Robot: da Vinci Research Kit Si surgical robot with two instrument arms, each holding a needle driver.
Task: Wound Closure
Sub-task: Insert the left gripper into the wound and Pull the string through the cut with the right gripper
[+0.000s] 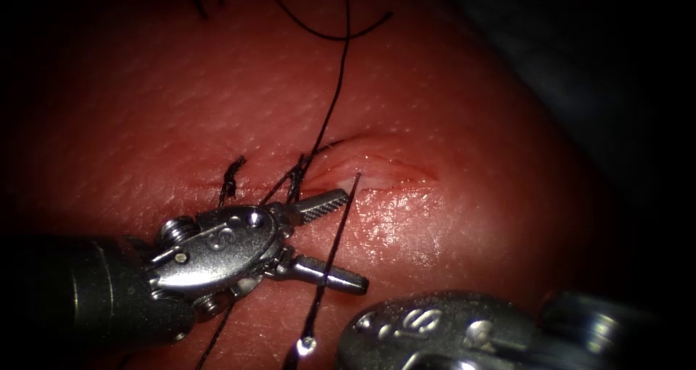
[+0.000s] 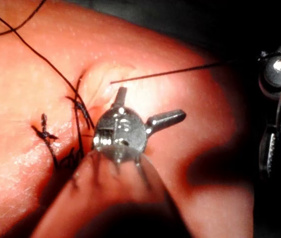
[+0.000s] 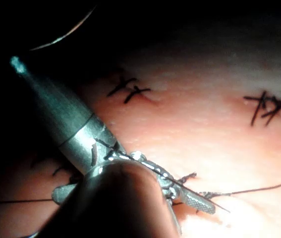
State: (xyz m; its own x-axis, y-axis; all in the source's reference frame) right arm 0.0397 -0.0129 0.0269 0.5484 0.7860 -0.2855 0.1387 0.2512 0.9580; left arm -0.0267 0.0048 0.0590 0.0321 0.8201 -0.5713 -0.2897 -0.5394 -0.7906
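A: Left tool [image 1: 346,243]?
B: Jaws wide apart, holding nothing. One jaw up near the cut [image 1: 377,168], the other lower on the tissue [image 1: 471,196] on the near side.
A: Needle?
B: Needle [image 1: 337,250] is the curved shiny piece at the top left of the right wrist view. Thread runs as a thin dark line between the spread jaws, end at the near edge of the cut, right of the two finished stitches [image 1: 230,181]. Can't tell if the end is in the tissue or just touching.
A: Who holds that thread?
B: Its lower end goes toward the right tool [image 1: 435,330], but that tool's jaws are out of frame in the endoscope view. In the left wrist view the thread [image 2: 170,73] leads over to the right tool [image 2: 279,64]; grip point not visible, jaw state can't tell.
A: Thread?
B: Thread [image 1: 330,109] rises from the second stitch at the cut, runs up and loops at the far side of the tissue.
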